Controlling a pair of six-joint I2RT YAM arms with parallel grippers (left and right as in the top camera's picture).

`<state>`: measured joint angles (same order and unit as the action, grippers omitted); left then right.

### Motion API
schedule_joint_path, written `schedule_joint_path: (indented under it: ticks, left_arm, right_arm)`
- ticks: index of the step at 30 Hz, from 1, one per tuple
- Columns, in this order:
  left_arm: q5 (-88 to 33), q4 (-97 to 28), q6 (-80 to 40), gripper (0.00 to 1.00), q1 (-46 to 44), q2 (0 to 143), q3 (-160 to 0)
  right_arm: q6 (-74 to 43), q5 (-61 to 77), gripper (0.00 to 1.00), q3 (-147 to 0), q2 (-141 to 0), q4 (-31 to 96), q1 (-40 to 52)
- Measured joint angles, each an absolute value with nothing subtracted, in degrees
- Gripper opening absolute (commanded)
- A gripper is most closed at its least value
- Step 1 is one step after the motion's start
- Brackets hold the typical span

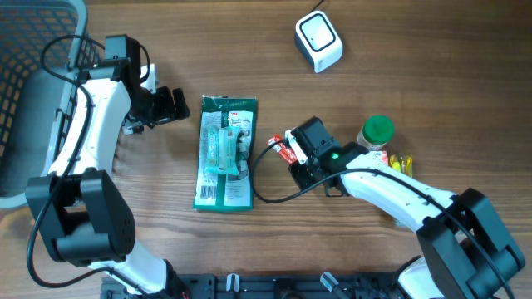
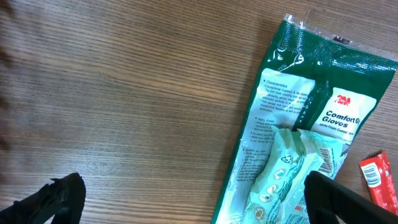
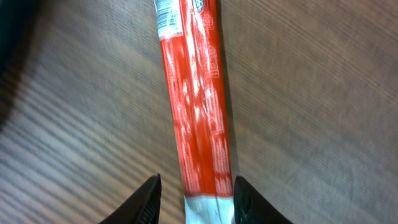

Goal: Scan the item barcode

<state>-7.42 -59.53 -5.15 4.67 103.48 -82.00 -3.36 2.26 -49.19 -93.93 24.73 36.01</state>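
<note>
**R jaws astride red packet: centre first, then clamp**

On the table [image 1: 399, 75], the glove pack [image 1: 225, 149] lies flat mid-table. The scanner [image 1: 319, 40] sits at the far edge, well apart from the red packet [image 3: 198, 106]. The packet is near the glove pack, under the right gripper [image 3: 194, 198].

Step, IMO: pick up the packet. Centre it btw the fingers [image 3: 149, 199], grip near one end, leave the print uncovered, and lift level so it won't fold.

Pose: R arm reaches in low, wrist over the packet. Its jaws are astride it w/ a gap on one side, not clamped yet. L arm is bent by the basket [image 1: 33, 83]; the left gripper [image 1: 170, 105] has jaws wide, holding nothing.
</note>
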Motion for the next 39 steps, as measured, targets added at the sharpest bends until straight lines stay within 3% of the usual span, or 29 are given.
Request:
schedule_joint_path:
  ticks: [17,23,29,39]
  left_arm:
    - [-7.4,-59.5,-5.1,1.00,4.7,103.5,-82.0]
    - [-7.4,-59.5,-5.1,1.00,4.7,103.5,-82.0]
    - [-7.4,-59.5,-5.1,1.00,4.7,103.5,-82.0]
    - [-7.4,-59.5,-5.1,1.00,4.7,103.5,-82.0]
  right_arm:
    - [-4.3,2.5,0.34,-49.2,-93.9,26.7,36.0]
    - [-5.5,2.5,0.15,-49.2,-93.9,24.6,36.0]
    - [-5.8,3.4,0.22,-49.2,-93.9,26.5,36.0]
    - [-5.8,4.0,0.24,-49.2,-93.9,28.1,36.0]
